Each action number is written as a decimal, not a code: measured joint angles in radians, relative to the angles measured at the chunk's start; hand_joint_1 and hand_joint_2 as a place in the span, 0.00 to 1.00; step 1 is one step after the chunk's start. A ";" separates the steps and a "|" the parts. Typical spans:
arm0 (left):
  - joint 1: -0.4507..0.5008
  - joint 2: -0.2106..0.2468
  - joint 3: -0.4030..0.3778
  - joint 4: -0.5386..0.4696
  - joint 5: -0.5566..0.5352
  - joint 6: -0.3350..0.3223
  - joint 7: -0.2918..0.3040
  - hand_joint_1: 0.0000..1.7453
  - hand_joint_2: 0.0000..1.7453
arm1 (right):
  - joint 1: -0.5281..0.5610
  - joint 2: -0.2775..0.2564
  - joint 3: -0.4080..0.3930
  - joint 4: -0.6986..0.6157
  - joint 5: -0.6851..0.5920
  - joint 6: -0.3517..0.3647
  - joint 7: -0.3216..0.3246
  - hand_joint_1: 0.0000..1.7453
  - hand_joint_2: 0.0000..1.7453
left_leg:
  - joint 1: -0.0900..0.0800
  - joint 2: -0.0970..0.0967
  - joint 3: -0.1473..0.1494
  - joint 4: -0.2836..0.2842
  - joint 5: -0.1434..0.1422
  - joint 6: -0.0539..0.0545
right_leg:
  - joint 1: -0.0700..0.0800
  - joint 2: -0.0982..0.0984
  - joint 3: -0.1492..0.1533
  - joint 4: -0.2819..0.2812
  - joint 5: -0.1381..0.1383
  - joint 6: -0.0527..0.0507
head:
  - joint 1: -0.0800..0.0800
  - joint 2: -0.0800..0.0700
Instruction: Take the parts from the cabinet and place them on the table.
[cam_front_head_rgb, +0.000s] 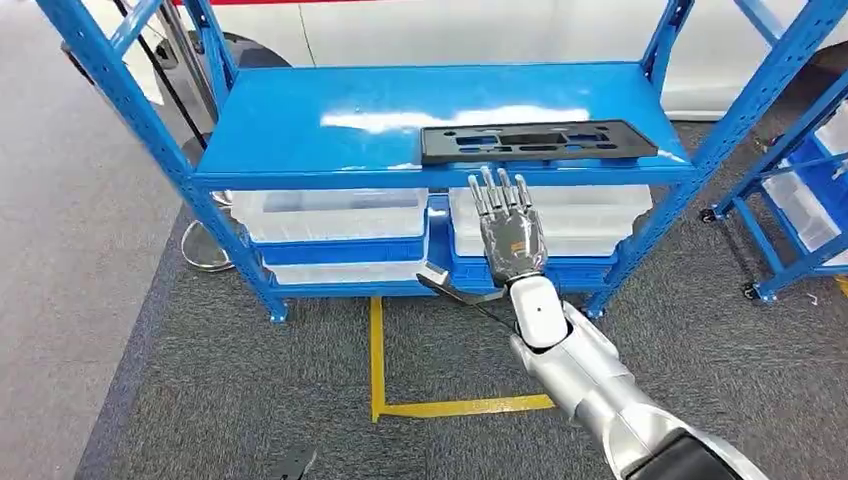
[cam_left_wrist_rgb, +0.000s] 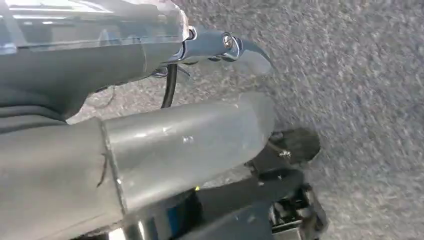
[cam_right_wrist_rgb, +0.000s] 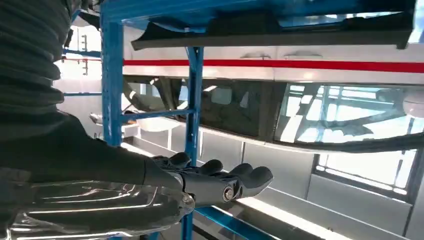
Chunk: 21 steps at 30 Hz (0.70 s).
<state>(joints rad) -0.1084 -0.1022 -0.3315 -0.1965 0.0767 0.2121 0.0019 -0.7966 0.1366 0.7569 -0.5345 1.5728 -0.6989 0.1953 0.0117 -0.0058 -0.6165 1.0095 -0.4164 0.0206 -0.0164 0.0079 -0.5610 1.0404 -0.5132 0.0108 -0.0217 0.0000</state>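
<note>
Your right hand (cam_front_head_rgb: 510, 230) hangs empty with fingers straight and spread, just below the front edge of the blue shelf (cam_front_head_rgb: 300, 130). The flat black part (cam_front_head_rgb: 535, 141) lies on that shelf, near its front edge. Your left hand (cam_left_wrist_rgb: 150, 150) is spread open.

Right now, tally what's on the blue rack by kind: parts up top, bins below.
Black flat part on the top shelf: 1
Plastic bins, left and right, on the lower shelf: more than 2
Total: more than 3
</note>
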 joint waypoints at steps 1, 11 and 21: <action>0.001 0.000 0.000 0.000 0.000 0.000 0.000 0.00 0.00 | 0.000 0.000 0.000 0.000 0.000 0.000 0.000 0.00 1.00 | -0.001 0.001 0.003 -0.001 0.000 0.000 | -0.002 -0.002 0.002 0.002 -0.001 0.000 | 0.001 0.000; 0.000 0.000 0.000 0.000 -0.003 -0.002 0.002 0.00 0.00 | 0.000 -0.013 -0.052 0.033 -0.004 0.000 0.016 0.00 1.00 | -0.016 -0.001 0.052 0.029 -0.079 -0.018 | -0.001 0.000 -0.059 -0.013 0.079 -0.031 | 0.001 0.000; 0.006 0.003 0.000 0.002 -0.008 -0.006 0.002 0.00 0.00 | -0.011 -0.031 -0.109 0.113 -0.010 0.001 0.035 0.00 1.00 | 0.000 0.001 -0.014 0.030 0.016 -0.042 | -0.008 0.002 -0.002 -0.013 0.032 -0.010 | -0.005 0.000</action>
<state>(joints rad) -0.1029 -0.0988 -0.3315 -0.1949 0.0690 0.2064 0.0034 -0.8077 0.1053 0.6481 -0.4215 1.5633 -0.6981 0.2304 0.0116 -0.0044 -0.6305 1.0399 -0.4001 -0.0210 -0.0246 0.0102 -0.5634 1.0271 -0.4816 0.0010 -0.0267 0.0000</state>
